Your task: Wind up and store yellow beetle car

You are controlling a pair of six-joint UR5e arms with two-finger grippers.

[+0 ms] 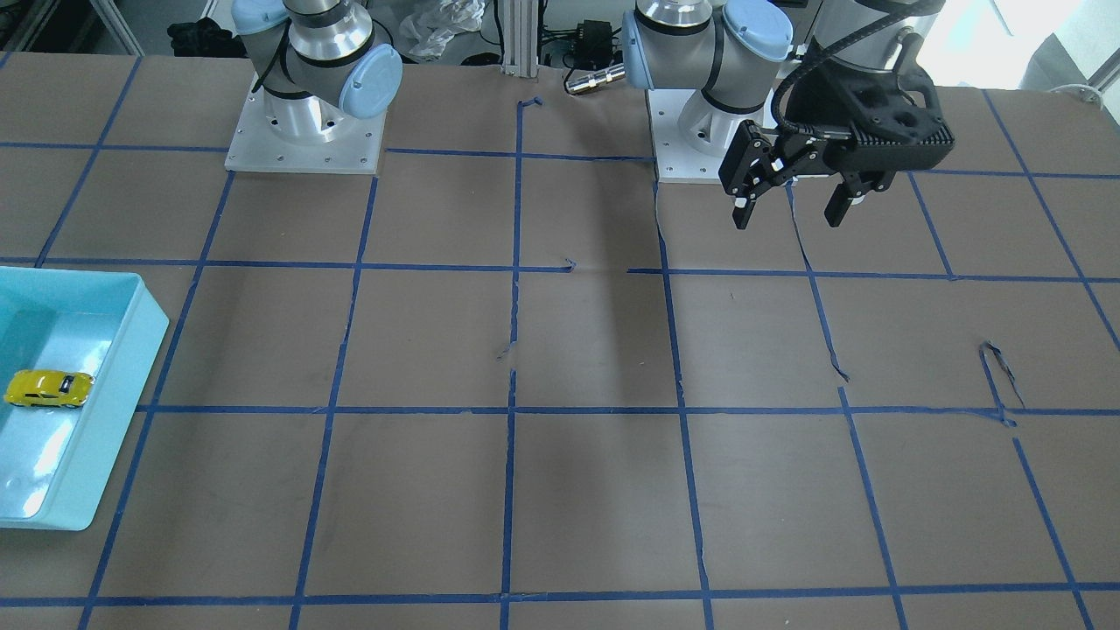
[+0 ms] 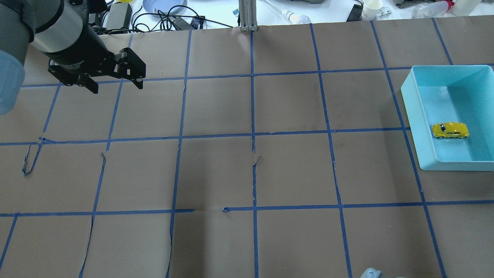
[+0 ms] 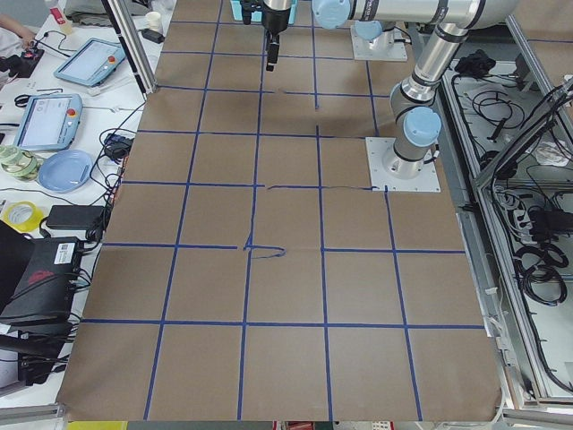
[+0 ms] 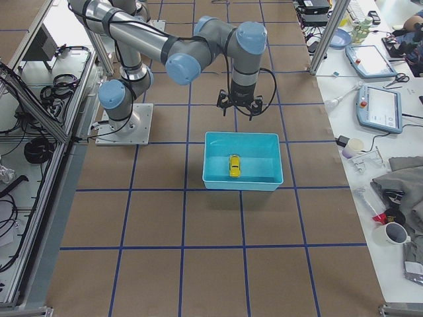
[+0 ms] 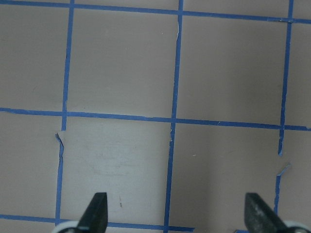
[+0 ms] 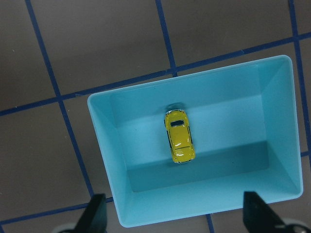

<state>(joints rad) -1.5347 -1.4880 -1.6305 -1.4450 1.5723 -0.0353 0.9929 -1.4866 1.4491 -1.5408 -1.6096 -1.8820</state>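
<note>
The yellow beetle car (image 6: 179,136) lies inside a light-blue bin (image 6: 112,160), alone on the bin's floor. It also shows in the overhead view (image 2: 450,130), the front view (image 1: 48,388) and the right side view (image 4: 234,166). My right gripper (image 6: 175,208) hangs well above the bin, open and empty, apart from the car; it also shows in the right side view (image 4: 239,109). My left gripper (image 2: 116,87) is open and empty, held above bare table far from the bin. It also shows in the front view (image 1: 789,212) and its own wrist view (image 5: 176,208).
The bin (image 2: 409,96) stands at the table's right edge in the overhead view. The table is brown paper with a blue tape grid (image 2: 252,135). Cables, a cup (image 2: 372,7) and tools lie beyond the far edge. The arm bases (image 1: 304,140) stand at the robot's side.
</note>
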